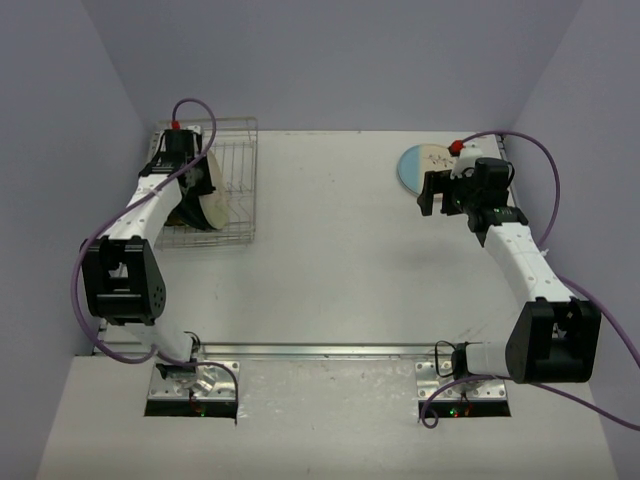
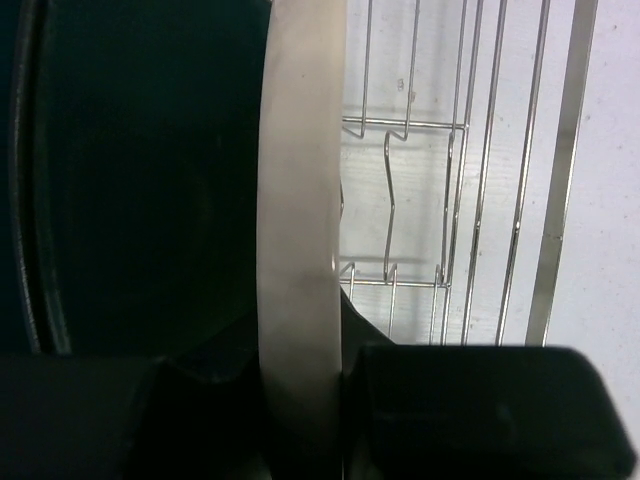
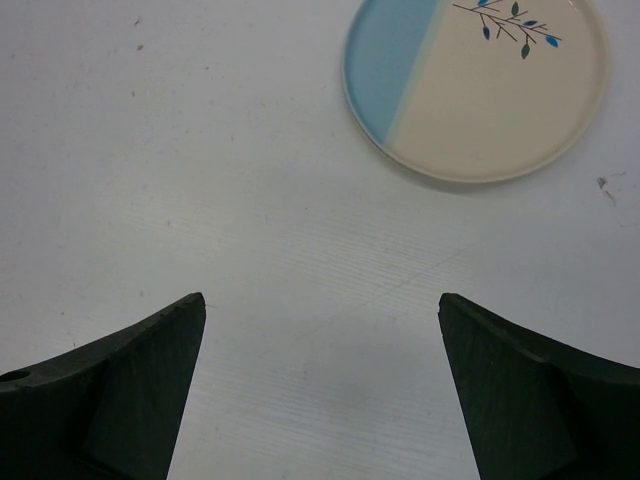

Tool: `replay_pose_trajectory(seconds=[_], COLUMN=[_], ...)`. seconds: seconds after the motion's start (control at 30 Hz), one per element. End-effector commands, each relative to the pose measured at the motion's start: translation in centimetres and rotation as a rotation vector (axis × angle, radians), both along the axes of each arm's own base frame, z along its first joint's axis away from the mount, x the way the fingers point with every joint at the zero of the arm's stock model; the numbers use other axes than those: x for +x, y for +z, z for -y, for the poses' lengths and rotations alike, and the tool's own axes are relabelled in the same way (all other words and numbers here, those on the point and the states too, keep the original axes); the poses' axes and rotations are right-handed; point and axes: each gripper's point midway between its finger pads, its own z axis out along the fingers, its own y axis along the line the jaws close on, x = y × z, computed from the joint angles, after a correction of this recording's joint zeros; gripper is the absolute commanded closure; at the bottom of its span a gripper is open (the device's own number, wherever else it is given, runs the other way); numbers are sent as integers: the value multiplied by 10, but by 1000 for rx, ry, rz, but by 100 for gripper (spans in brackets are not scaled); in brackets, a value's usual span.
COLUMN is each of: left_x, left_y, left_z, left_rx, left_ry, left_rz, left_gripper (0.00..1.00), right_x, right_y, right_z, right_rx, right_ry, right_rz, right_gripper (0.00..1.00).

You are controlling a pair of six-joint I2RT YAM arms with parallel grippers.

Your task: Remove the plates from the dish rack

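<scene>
1. While it stands upright in the dish rack (image 2: 560,200), a cream plate (image 2: 298,200) has its rim clenched from both sides by the left pincer (image 2: 300,345).
2. A dark plate (image 2: 130,180) stands just left of that pincer.
3. The right pincer (image 3: 322,296) hangs released over the table (image 3: 200,150); a blue-and-cream plate (image 3: 480,90) lies flat ahead of it, apart.

Desk (image 1: 340,280): white, matte. The right wrist view shows faint grain lines running across its surface. Two tiny dark specks (image 3: 139,47) lie on it at upper left of that view, and a small grey flake (image 3: 603,183) lies near the right edge.

Back wall (image 1: 330,60): pale lavender, plain. Left wall (image 1: 50,150) and right wall (image 1: 600,90): same colour, both rising from the desk's side edges.

Metal rail (image 1: 320,351): silvery, along the desk's near edge.

Front panel (image 1: 330,430): white, faintly speckled, nearer than the rail.
</scene>
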Motion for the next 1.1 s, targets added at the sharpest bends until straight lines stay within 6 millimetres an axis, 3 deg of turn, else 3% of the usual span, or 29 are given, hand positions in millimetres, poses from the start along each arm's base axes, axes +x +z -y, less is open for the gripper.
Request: replay_pose_trajectory(seconds=[0.0, 0.17, 0.33, 0.47, 0.57, 0.63, 0.87, 1.07], left_x=[17, 20, 16, 5, -5, -24, -93, -145], left_y=[85, 136, 167, 204, 220, 232, 215, 194], left_z=[0, 2, 7, 28, 49, 78, 165, 215], left_rx=[36, 60, 82, 37, -9, -97, -450, -570], left_ry=[-18, -61, -112, -219, -338, -486, -947, -1191], left_rz=[257, 374, 428, 510, 550, 569, 453, 382], left_gripper=[100, 100, 100, 100, 100, 100, 100, 100], right_x=[1, 0, -2, -5, -11, -18, -53, -78], right_y=[16, 19, 21, 29, 34, 43, 79, 97], right_z=[-6, -8, -15, -31, -49, -70, -131, -180], right_rx=[12, 17, 46, 108, 184, 288, 533, 534], right_ry=[21, 33, 61, 126, 208, 297, 613, 808], right_rz=[58, 67, 64, 63, 51, 31, 16, 34], right_gripper=[1, 1, 1, 1, 1, 1, 1, 2])
